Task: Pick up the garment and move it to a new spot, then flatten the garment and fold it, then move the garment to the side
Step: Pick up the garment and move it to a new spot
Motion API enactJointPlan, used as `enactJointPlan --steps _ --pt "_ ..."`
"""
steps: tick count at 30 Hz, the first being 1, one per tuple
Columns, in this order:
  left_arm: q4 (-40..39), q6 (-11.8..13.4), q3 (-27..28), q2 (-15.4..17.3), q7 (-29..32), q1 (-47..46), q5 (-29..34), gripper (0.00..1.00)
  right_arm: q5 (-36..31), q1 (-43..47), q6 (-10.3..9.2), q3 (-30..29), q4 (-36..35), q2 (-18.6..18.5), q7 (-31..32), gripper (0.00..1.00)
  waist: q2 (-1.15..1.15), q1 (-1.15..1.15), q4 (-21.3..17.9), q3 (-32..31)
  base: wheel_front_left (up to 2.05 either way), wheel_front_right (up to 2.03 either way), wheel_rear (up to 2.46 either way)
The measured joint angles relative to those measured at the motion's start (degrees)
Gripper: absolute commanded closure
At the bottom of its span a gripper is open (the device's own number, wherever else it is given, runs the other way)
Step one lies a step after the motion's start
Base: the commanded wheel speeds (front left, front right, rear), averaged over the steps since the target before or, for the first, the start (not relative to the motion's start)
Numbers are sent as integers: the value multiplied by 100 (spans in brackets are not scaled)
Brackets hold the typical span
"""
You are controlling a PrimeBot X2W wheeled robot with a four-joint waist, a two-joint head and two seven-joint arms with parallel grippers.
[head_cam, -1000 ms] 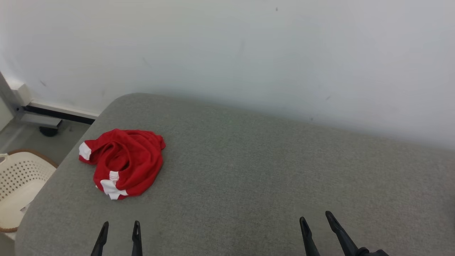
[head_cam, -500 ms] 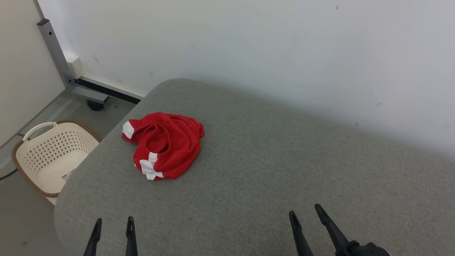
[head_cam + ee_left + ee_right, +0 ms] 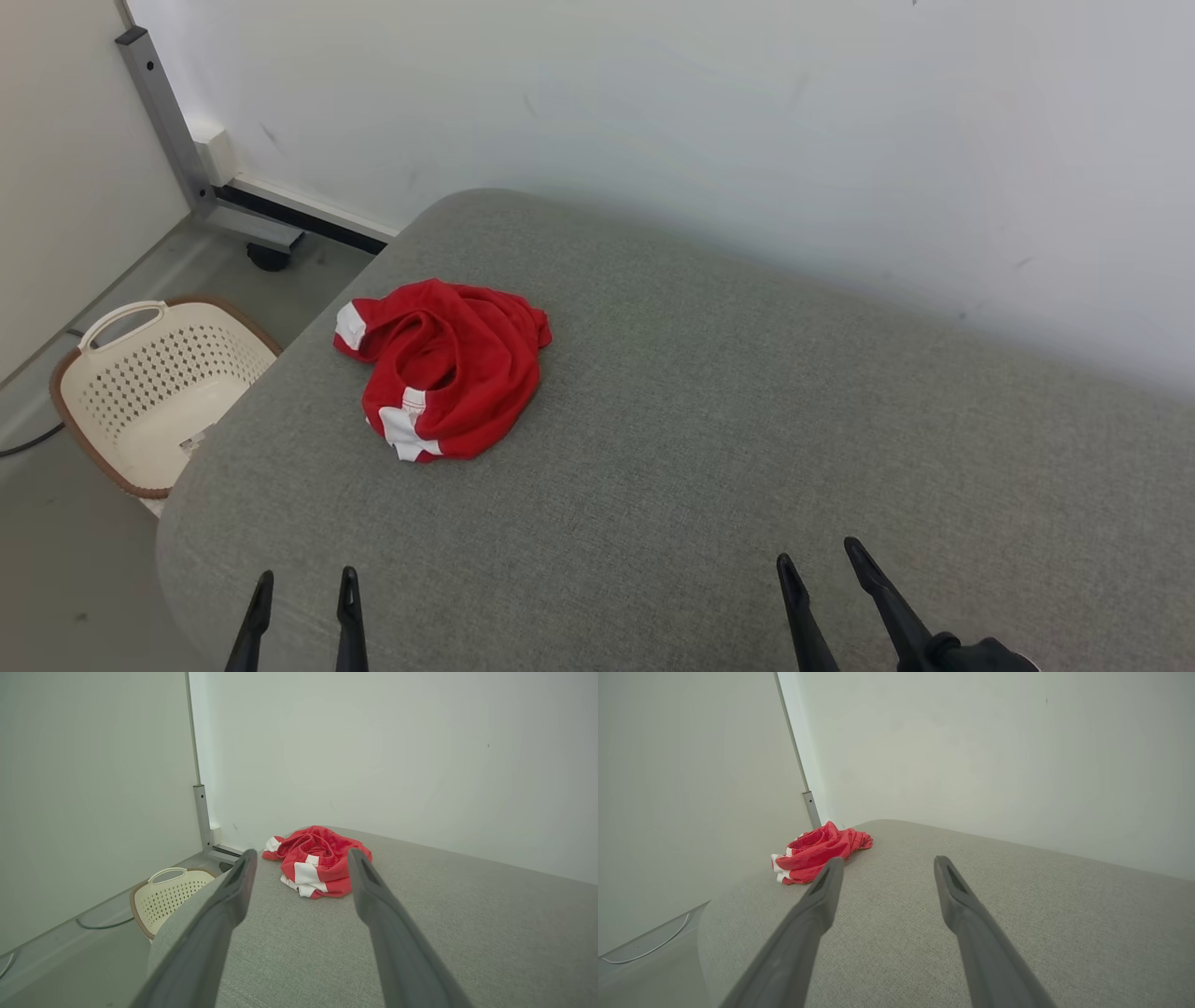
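A crumpled red garment (image 3: 448, 369) with white trim lies in a heap on the grey padded surface (image 3: 709, 439), near its far left corner. My left gripper (image 3: 305, 583) hovers open at the front left edge, well short of the garment (image 3: 317, 861), which sits straight ahead between its fingers in the left wrist view. My right gripper (image 3: 819, 558) stands open at the front right with nothing in it; the garment (image 3: 817, 851) lies far off to its left.
A cream perforated laundry basket (image 3: 149, 392) sits on the floor left of the surface. A white wall (image 3: 747, 121) runs close behind it. A grey metal post (image 3: 168, 121) on a wheeled base stands in the left corner.
The camera has turned left and shifted, so the basket, floor and post have come further into view. The garment has stayed where it lay and both grippers remain open.
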Motion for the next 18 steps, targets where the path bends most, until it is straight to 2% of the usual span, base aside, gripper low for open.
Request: enactJointPlan --steps 8,14,18 --pt "26 -143 24 1 0 -382 -108 0 -105 107 0 -103 -75 -118 0 0 0 0 57 195 0 0 0" --pt "170 -285 192 1 -1 -1321 -243 0 -183 -156 0 -92 -87 -377 0 0 0 0 3 586 0 0 0" --pt "751 -399 233 48 0 -2087 -279 0 -226 -357 0 -63 -83 -553 0 0 0 1 -46 885 0 0 0"
